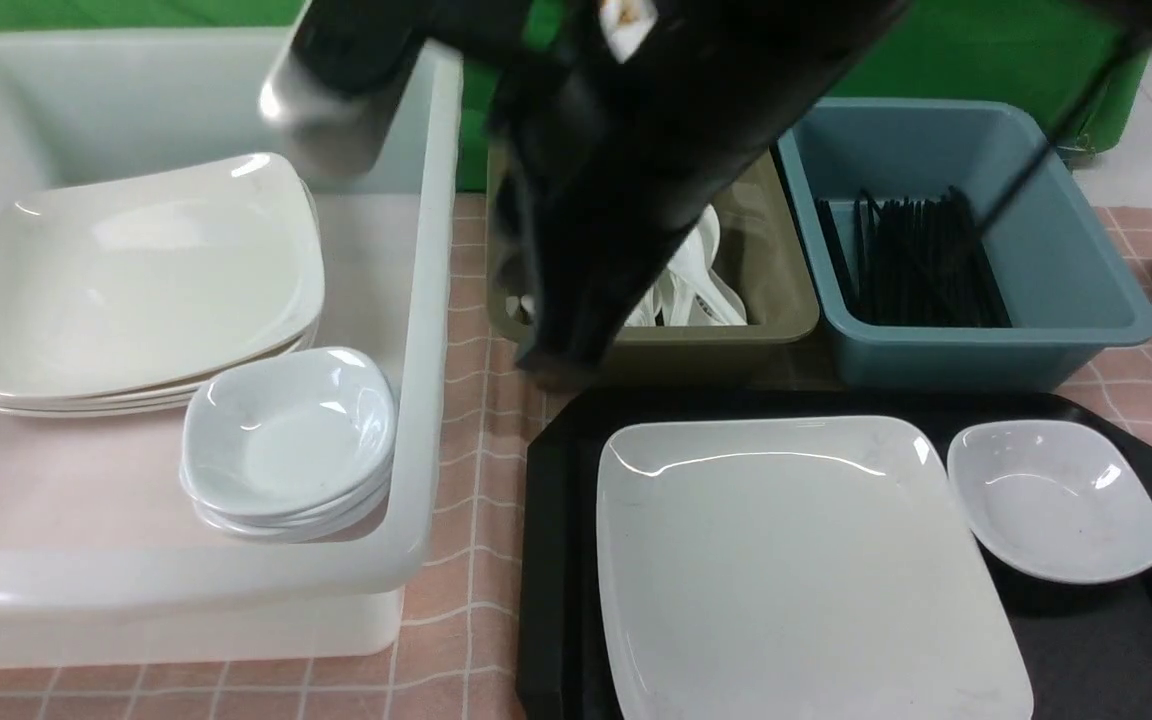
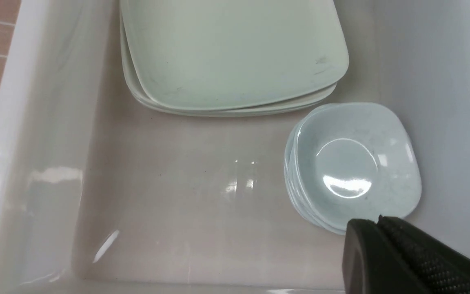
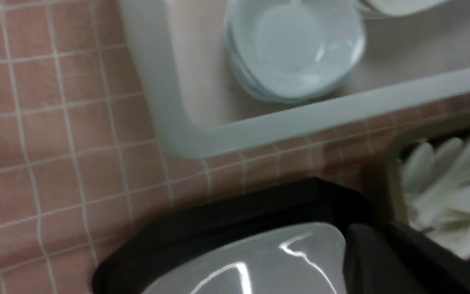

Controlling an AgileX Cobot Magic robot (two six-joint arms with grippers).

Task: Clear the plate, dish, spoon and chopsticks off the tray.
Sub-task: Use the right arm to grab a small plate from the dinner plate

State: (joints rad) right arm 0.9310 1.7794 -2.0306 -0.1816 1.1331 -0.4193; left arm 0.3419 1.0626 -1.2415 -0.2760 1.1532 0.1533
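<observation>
Gloss suggests the large white square plate point(image 1: 806, 570) on the black plastic tray point(image 1: 558, 520) is slippery yet stiff; take its raised rim; your jaws are both together, empty

Blurred right arm point(image 1: 636, 150) half-hides spoons point(image 1: 708, 285); plate point(image 1: 806, 570) cropped.
</observation>
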